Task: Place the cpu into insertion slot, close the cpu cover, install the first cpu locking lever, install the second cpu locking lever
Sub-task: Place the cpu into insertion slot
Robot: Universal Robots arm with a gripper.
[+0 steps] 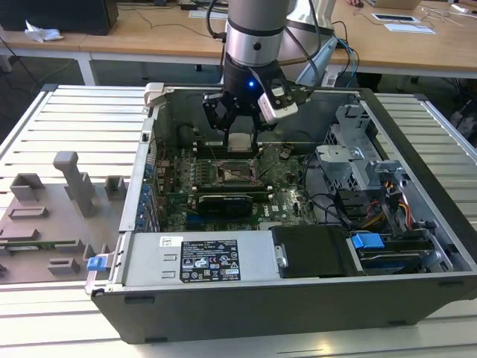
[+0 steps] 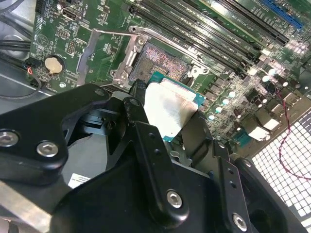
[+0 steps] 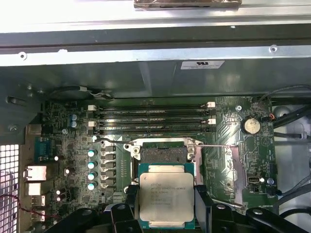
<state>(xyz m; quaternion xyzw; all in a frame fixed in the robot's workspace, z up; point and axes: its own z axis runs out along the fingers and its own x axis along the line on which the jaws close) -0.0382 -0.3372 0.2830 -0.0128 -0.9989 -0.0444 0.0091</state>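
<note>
- I look down on a slatted metal table (image 1: 74,119) with wooden desks behind it. One open computer case (image 1: 298,294) lies on the slats, its green circuit board (image 1: 287,198) facing up.
- One arm comes down into the case, and its pincer (image 1: 242,145) hangs over the middle of the board.
- The pincer is clamped on one cpu (image 1: 242,140). Its two black fingers (image 3: 129,194) press on opposite edges of the chip, and the pale metal top (image 3: 165,196) lies flat between them in the first wrist view.
- In the second wrist view the pincer (image 2: 167,114) holds the same cpu (image 2: 170,109), with a green rim showing round its silver face.
- One insertion slot (image 1: 236,173) sits straight below the pincer. The chip is clear of it and not seated.
- In both wrist views the slot's (image 3: 164,153) dark contact field (image 2: 158,63) lies bare just beyond the fingertips.
- One cpu cover (image 2: 86,51) lies flipped open flat on the board, just beside the slot and off to one side of the pincer. Green board shows through its window.
- Near the pincer I count four teal-topped capacitors (image 3: 91,165) in a column on one flank of the slot.
- On the other flank, further from the pincer, sits one round coin cell (image 3: 250,125).
</note>
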